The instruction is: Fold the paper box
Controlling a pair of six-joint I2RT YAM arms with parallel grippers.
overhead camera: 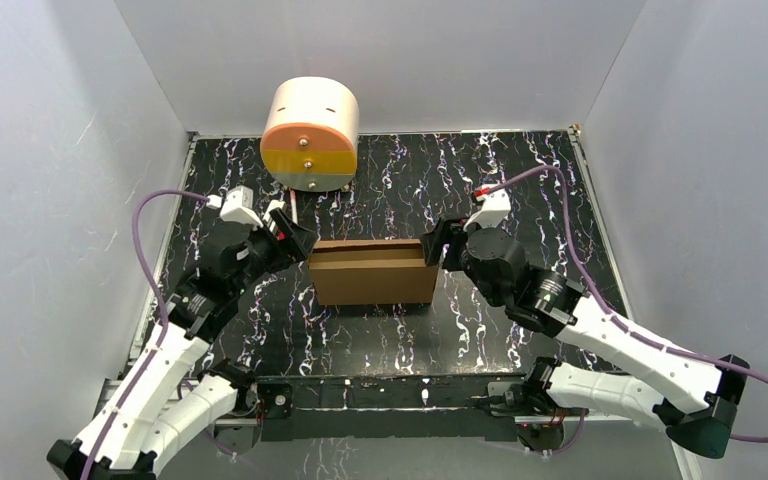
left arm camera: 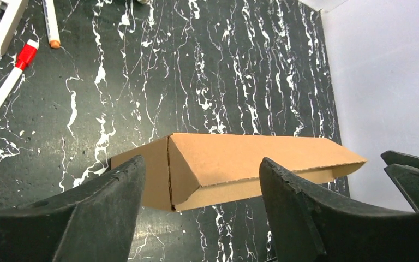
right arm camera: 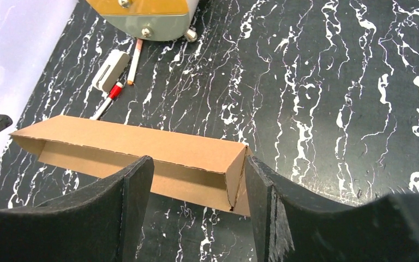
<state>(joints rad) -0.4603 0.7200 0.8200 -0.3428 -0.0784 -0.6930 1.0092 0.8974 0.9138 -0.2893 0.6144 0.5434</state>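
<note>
My left pincer (overhead camera: 297,243) stood spread just beside the left end of the cardboard mailer box (overhead camera: 372,278). My right pincer (overhead camera: 436,244) stood spread at its right end. The box lay mid-table (overhead camera: 500,190), well apart from the cream cylinder (overhead camera: 310,125).

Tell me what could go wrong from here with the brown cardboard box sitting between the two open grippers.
The brown corrugated cardboard box looks only loosely folded: its top flap slants, leaving a gap at the end, so it may spring open, since neither the left gripper nor the right gripper holds it. A push from one end alone could slide it across the black marbled table.
</note>
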